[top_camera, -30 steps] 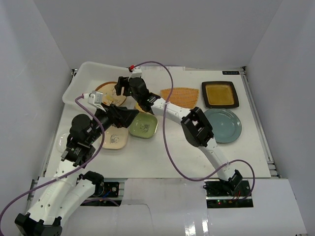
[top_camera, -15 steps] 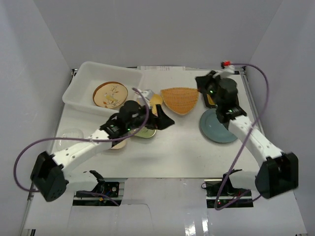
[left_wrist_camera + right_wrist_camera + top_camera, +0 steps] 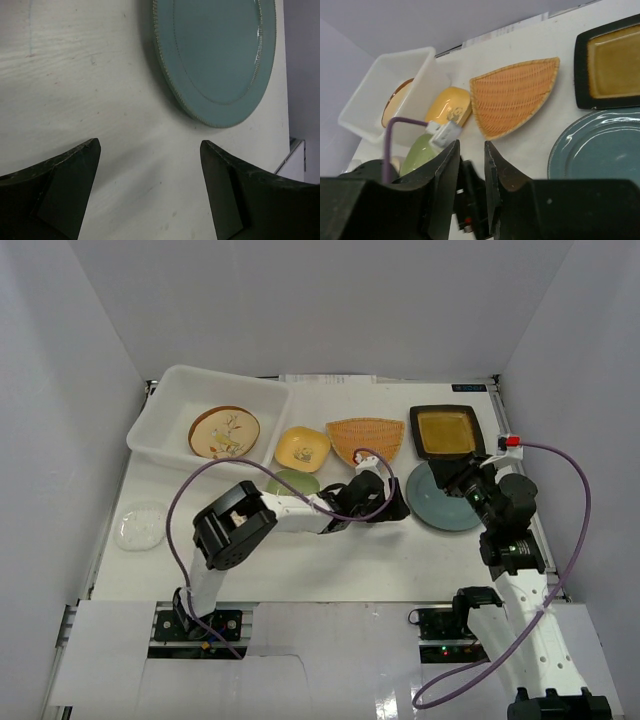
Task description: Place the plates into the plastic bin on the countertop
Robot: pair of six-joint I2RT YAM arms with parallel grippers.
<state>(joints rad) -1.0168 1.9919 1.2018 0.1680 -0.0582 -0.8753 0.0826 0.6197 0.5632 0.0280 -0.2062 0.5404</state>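
**Left gripper open beside the blue plate, one plate in the bin.** The left gripper (image 3: 149, 144) hangs low over the countertop (image 3: 330, 560), jaws spread wide with nothing between them. The blue plate (image 3: 215, 55) lies flat just ahead of its fingertips and a little to the right, clear of both. The right gripper (image 3: 471, 145) is poised near that plate's far edge, its jaws parted by a narrow gap and holding nothing.

A single brown plate (image 3: 224, 432) rests inside the bin (image 3: 165, 380) at the far left corner. The others are out on the countertop:

- The yellow plate (image 3: 303, 448) lies just beside the bin.
- The fan plate (image 3: 367, 438) is next to the yellow one.
- The square plate (image 3: 447, 431) lies just behind the blue one.
- The green plate (image 3: 293, 481) is partly hidden by the left arm (image 3: 300, 512).
- A pale plate (image 3: 141, 525) near the left edge is faint and hard to make out.

The left wrist view cuts off the blue plate's far rim. The right wrist view crops the blue and square plates at its right border. It shows only part of the brown plate, the rest hidden by the bin's wall. A purple cable (image 3: 387, 145) and the left arm's dark body fill that view's lower left.
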